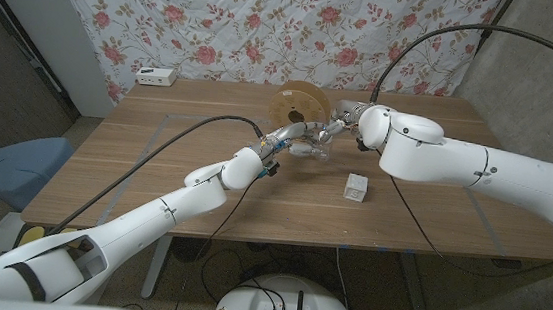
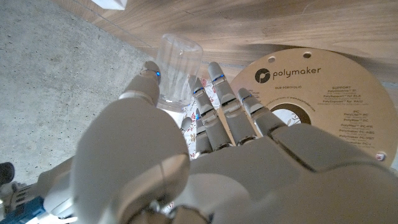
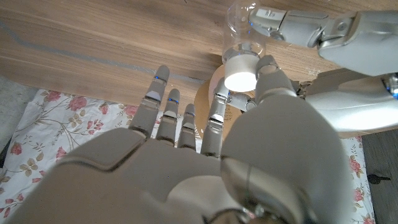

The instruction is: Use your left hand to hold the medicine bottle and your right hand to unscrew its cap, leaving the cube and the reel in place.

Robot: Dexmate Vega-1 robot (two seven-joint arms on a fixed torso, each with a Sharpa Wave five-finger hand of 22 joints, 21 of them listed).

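Both hands meet mid-table: left hand [image 1: 296, 137] grips the clear plastic medicine bottle [image 2: 178, 73] just near the tan cardboard reel [image 1: 304, 105]; right hand [image 3: 249, 118] pinches its white cap [image 3: 240, 70], seemingly still seated; small white cube [image 1: 355, 188] sits apart, right

White two-armed robot with silver-grey hands

Both arms [image 1: 476, 172] wear smooth, rounded white shells with dark seams at the joints; a black cable [image 1: 171, 151] runs along each. The left hand [image 2: 205, 155] and right hand [image 3: 205, 155] have segmented grey metallic fingers [image 2: 219, 93] with small blue lights near the tips.
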